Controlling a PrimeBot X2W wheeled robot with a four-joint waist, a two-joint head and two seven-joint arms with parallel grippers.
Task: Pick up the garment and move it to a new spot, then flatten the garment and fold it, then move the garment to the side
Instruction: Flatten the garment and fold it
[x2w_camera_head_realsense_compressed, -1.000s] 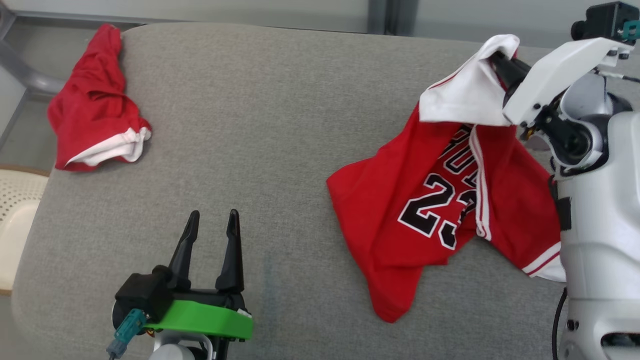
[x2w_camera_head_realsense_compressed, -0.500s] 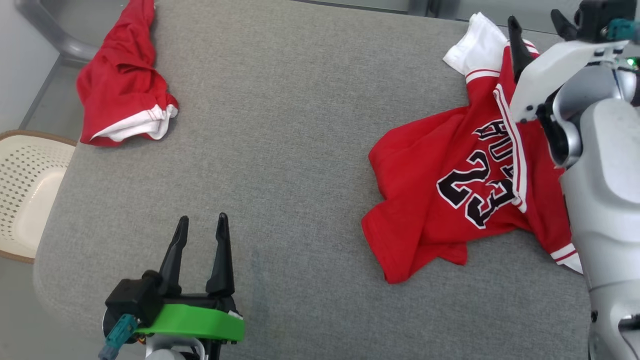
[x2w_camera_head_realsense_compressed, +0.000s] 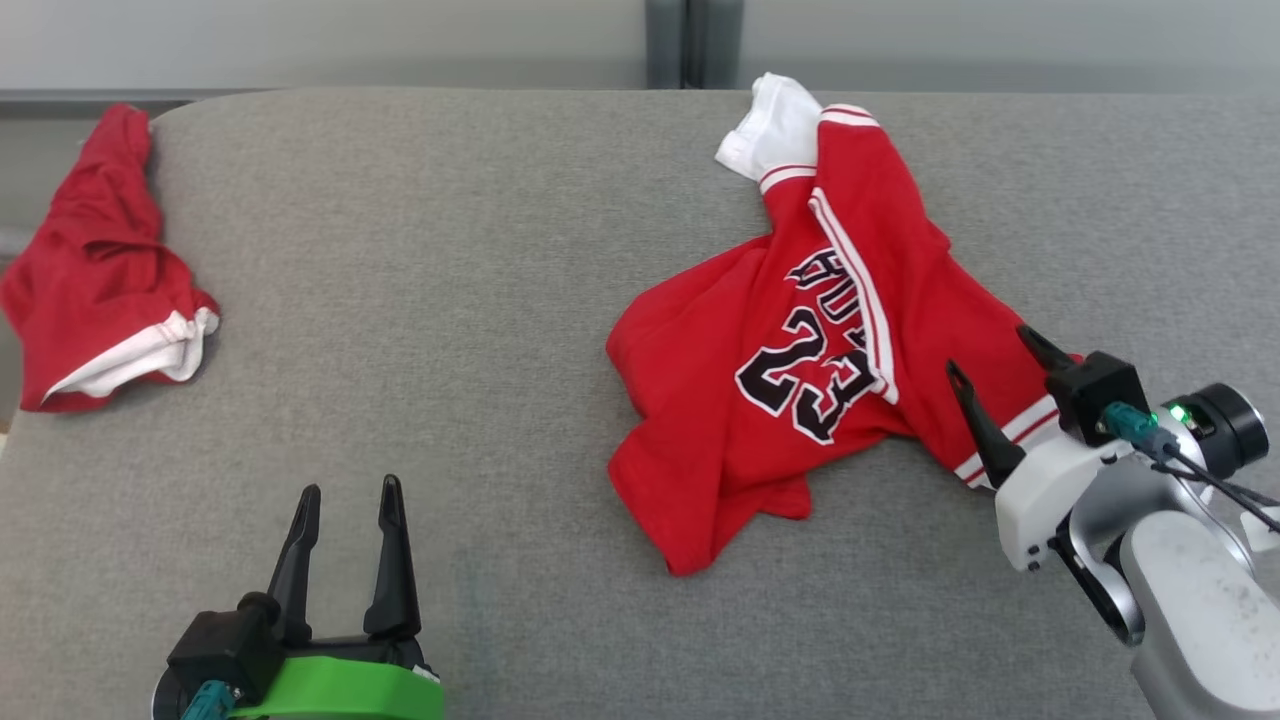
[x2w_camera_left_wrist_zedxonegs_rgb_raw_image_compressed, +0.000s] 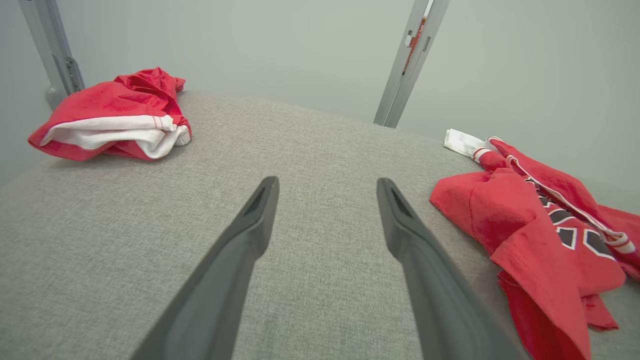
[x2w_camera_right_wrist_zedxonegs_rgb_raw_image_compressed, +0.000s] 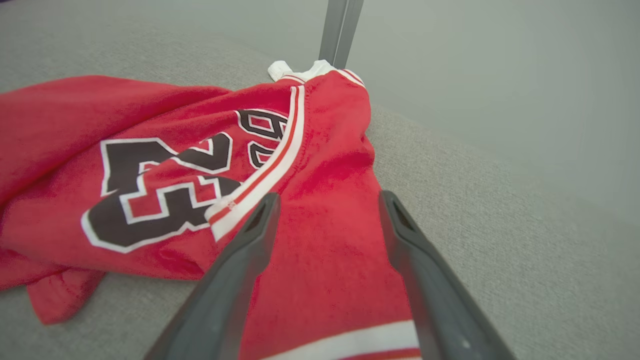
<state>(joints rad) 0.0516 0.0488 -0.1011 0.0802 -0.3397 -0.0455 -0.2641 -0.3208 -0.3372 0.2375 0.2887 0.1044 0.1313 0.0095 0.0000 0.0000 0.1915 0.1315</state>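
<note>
Grey cushion (x2w_camera_head_realsense_compressed: 480, 300): jersey (x2w_camera_head_realsense_compressed: 800, 330) crumpled toward its right edge; right gripper (x2w_camera_head_realsense_compressed: 986, 350) spread, seemingly above the hem; left gripper (x2w_camera_head_realsense_compressed: 350, 487) spread, empty.

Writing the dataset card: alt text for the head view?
A crumpled red jersey numbered 23 lies right of centre on a grey pad, the open right gripper at its near hem. The open left gripper is lower left; another red garment lies far left.

Open cushion (x2w_camera_head_realsense_compressed: 480, 300) (wide) separates jersey (x2w_camera_head_realsense_compressed: 700, 400) from red cloth (x2w_camera_head_realsense_compressed: 90, 270).
</note>
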